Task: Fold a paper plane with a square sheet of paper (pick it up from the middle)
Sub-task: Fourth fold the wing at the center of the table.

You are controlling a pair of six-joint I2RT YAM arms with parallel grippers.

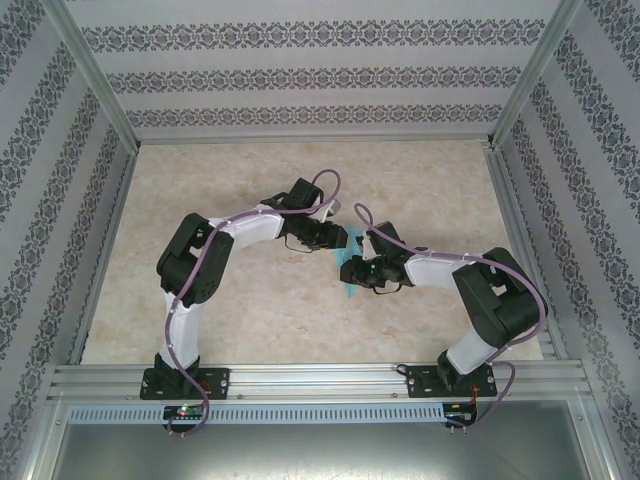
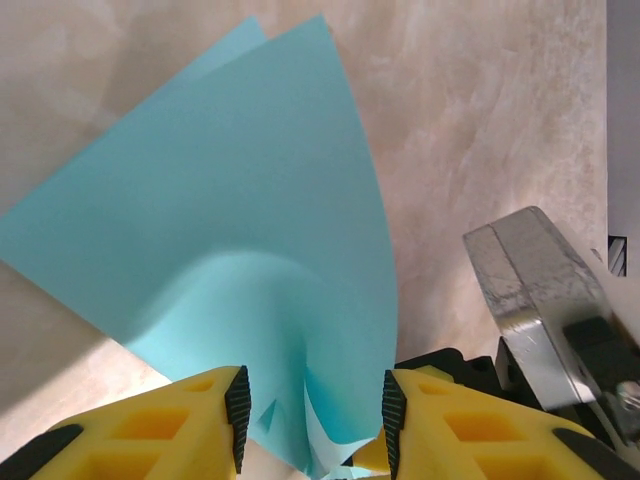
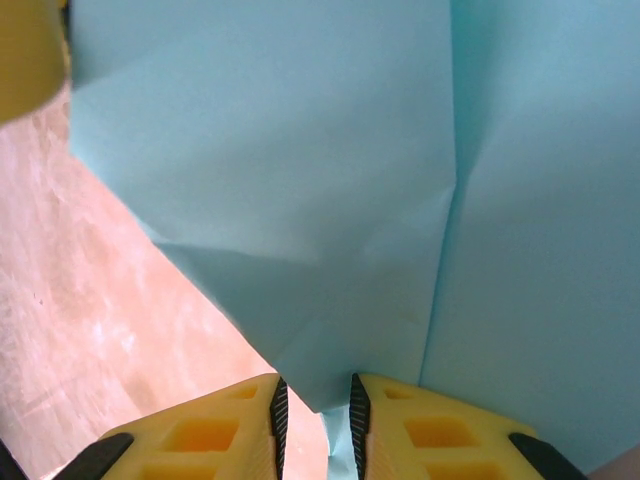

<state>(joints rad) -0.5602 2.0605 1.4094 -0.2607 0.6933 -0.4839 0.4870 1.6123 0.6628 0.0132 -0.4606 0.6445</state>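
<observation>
Angling inward, left claw faces right claw

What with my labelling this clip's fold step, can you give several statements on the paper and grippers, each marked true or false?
1. The square sheet of paper is light cyan. True.
2. The left gripper is clamped fully shut. False: its yellow fingers stand apart, with the paper's edge in the gap.
3. The paper lies flat and uncreased. False: it bows upward, and the right wrist view shows a crease.
4. The right gripper has the paper's lower tip between its fingers. True.
5. The table is dark green. False: it is beige and marbled.
</observation>
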